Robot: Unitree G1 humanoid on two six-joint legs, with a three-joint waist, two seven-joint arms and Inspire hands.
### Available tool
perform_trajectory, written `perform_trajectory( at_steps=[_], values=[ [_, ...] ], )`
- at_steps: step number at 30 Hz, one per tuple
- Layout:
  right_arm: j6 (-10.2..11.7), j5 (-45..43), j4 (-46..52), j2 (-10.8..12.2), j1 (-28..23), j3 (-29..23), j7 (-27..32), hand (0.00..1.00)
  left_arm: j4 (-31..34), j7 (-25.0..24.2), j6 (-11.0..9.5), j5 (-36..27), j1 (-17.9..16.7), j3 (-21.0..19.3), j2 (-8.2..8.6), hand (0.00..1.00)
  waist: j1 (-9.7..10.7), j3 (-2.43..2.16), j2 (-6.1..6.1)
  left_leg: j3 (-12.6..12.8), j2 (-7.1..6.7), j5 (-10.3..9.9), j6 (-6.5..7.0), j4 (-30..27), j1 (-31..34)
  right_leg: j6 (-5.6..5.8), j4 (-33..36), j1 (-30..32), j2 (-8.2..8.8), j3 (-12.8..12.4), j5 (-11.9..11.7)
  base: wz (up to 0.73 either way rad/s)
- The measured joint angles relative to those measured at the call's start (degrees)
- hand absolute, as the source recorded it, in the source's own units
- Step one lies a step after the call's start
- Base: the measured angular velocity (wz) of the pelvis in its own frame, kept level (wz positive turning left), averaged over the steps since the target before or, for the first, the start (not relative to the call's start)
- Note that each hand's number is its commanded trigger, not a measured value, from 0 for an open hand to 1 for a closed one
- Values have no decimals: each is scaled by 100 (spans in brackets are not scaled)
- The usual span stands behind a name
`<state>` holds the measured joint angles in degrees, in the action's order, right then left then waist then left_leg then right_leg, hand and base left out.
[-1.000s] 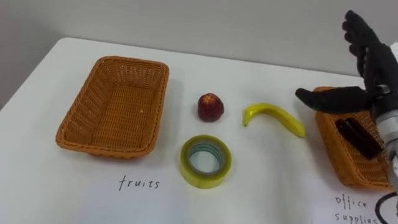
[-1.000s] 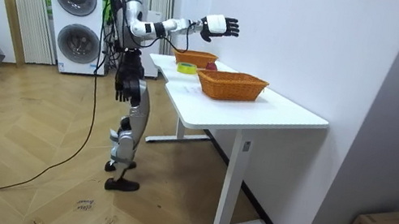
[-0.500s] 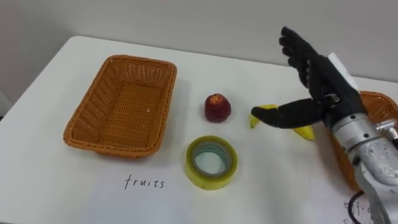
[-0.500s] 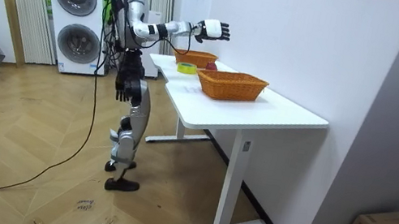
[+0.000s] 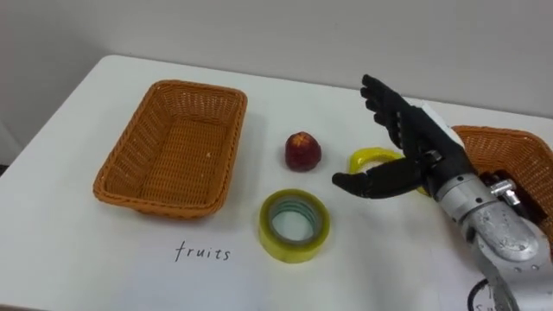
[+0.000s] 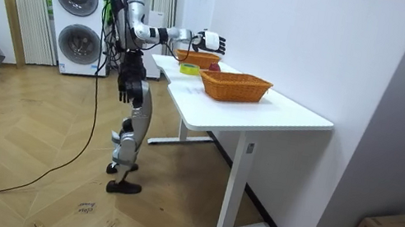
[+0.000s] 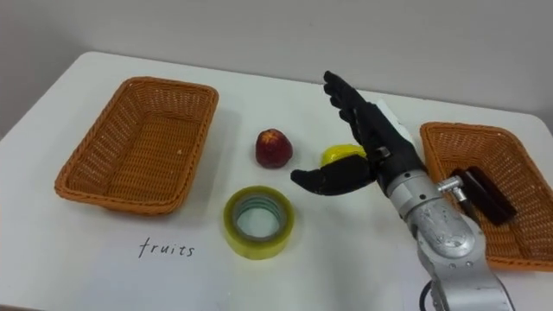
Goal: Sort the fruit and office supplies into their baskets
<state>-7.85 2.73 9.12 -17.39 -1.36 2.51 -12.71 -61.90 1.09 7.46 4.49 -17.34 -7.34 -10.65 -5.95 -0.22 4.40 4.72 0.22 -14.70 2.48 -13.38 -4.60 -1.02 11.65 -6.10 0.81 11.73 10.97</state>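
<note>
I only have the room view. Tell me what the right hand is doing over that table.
Observer: The right hand is open, thumb spread, just above a banana and holding nothing.
Operator: List what else lies loose there.
Observer: A red apple lies beside the banana, and a yellow tape roll nearer the robot.
Operator: Report the baskets' contents.
Observer: The left basket is empty; the right basket holds one dark oblong object.
</note>
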Motion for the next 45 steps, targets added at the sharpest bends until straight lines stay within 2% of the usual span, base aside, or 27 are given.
perform_trajectory(
  at_steps=[7, 16, 27, 39, 45],
  values=[
    [-35, -60, -3, 170, -19, 91, 4, 0, 77, -7, 21, 2, -43, 46, 50, 0, -82, 5, 8, -22, -6, 0, -1, -20, 20, 0, -2, -3, -5, 39, 0, 2],
    [-37, -41, -314, 175, -19, 295, -5, 0, 155, -14, 39, -49, -27, 46, 48, 0, -90, 8, 13, -48, -3, 0, -1, -24, 39, 0, -3, 2, 2, 85, 0, 1],
    [-36, -64, -334, 176, -18, 299, -6, 0, 155, -47, 42, -42, -27, 49, 49, 0, -98, 8, 11, -80, -6, 1, -1, -27, 56, 0, -6, 2, 1, 122, 0, 0],
    [-38, -129, -424, 208, -87, 410, -5, 0, 156, -50, 100, -36, -16, 87, 49, 0, -114, 12, -45, -79, -7, 1, -2, -30, 56, 0, -7, 2, -3, 115, 0, 0],
    [-52, -512, -426, 297, -165, 630, -120, 0, 156, -50, 171, 8, 0, 196, 57, 0, -98, 27, -86, -80, -9, 1, -2, -26, 56, 0, -6, 4, 4, 113, 0, 0]
  ],
)
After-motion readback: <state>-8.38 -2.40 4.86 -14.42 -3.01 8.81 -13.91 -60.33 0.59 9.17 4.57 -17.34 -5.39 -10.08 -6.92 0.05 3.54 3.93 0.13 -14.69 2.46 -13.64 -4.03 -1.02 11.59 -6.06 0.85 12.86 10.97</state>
